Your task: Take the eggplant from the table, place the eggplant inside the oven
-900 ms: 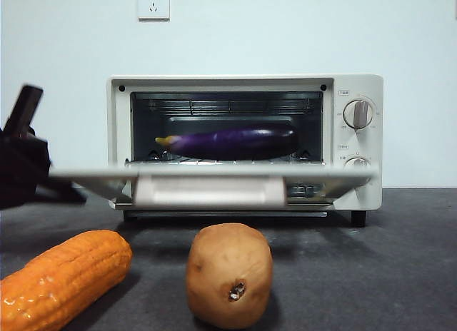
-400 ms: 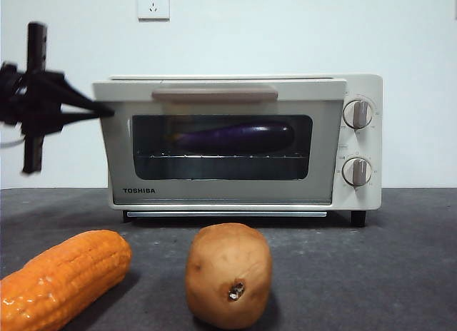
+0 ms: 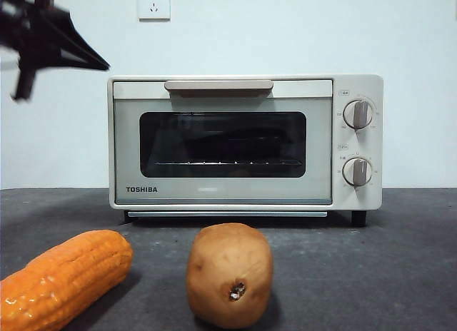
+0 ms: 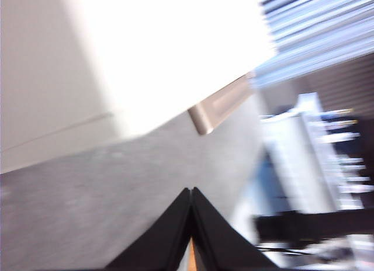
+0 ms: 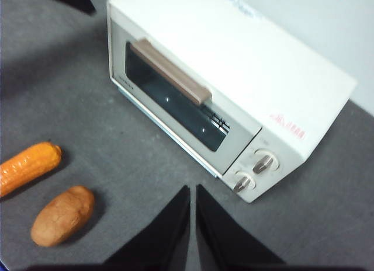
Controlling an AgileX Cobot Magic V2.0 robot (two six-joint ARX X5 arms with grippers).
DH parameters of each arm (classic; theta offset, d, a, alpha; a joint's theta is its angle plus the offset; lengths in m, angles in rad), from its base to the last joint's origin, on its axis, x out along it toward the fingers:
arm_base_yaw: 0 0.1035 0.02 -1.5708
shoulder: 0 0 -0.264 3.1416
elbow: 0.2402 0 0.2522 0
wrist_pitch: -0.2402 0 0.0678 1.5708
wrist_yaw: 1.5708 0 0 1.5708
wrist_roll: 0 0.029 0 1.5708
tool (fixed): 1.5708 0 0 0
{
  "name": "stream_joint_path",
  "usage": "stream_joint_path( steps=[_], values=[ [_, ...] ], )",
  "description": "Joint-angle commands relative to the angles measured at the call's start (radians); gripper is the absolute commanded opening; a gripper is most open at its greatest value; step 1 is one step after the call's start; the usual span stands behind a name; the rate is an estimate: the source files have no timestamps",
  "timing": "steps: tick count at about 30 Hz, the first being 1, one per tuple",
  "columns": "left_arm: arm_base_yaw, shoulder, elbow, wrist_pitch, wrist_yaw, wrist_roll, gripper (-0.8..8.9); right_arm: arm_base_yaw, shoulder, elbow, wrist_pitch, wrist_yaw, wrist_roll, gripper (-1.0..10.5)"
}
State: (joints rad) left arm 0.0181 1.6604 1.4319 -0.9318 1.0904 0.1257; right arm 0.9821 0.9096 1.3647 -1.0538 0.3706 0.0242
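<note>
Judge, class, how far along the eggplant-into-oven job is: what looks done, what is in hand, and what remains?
Done: the oven door is shut, and no eggplant lies on the table, only the corn cob and potato. The dark window hides whether the eggplant is inside. In hand: nothing; the left end effector is raised near the oven's top corner, jaws shut and empty. The right end effector waits above. Left: apparently nothing.

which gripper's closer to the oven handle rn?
Left. The left gripper hangs just up and off the door's upper corner, jaws shut. The right gripper hovers high, in front of the oven, farther from the handle.
</note>
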Motion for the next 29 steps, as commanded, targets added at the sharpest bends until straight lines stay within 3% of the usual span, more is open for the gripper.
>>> stream_joint_path(
  steps=[1,7,13,22,29],
  values=[
    [-0.026,-0.111,0.02,0.017,-0.16,0.002,0.04,-0.02,0.01,-0.046,0.027,0.003,0.029,0.0],
    [-0.106,-0.373,-0.027,0.136,-0.55,-0.093,0.04,-0.13,0.01,-0.19,0.127,-0.058,0.029,0.0],
    [-0.187,-0.615,-0.209,0.304,-0.764,-0.175,0.04,-0.266,-0.036,-0.368,0.369,-0.184,0.028,0.0],
    [-0.277,-0.951,-0.618,0.472,-0.972,-0.225,0.04,-0.375,-0.23,-0.685,0.75,-0.193,0.028,0.0],
    [-0.309,-1.103,-0.747,0.473,-1.035,-0.276,0.04,-0.383,-0.332,-0.802,0.888,-0.179,0.028,0.0]
  ],
)
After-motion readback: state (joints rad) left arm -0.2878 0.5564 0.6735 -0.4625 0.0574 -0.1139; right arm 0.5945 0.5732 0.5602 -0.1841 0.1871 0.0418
